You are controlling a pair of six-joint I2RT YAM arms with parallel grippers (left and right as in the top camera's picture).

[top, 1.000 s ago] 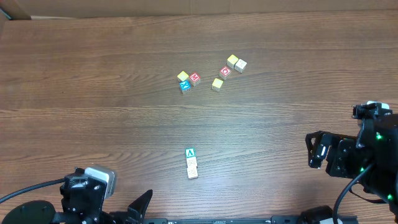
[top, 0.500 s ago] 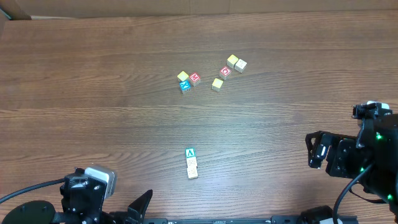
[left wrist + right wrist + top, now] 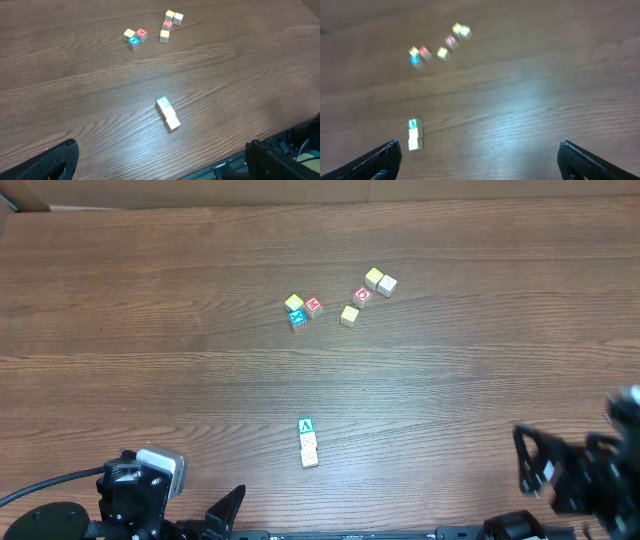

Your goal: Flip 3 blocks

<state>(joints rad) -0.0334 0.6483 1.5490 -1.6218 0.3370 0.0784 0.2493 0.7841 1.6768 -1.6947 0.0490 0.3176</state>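
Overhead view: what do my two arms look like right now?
Both are black. The left arm carries a silver-grey block and a black cable looping off left. The right arm is blurred, with a whitish patch. Wrist views show black, tapered fingers.

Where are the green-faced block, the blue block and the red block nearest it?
green-faced block (image 3: 306, 425): overhead view, its top face.
blue block (image 3: 297, 319): overhead view, its top face.
red block (image 3: 314, 305): overhead view, its top face.

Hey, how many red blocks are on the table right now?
2. One red block sits beside the blue block in the far group; the other red block lies a little to its right. None looks hidden.
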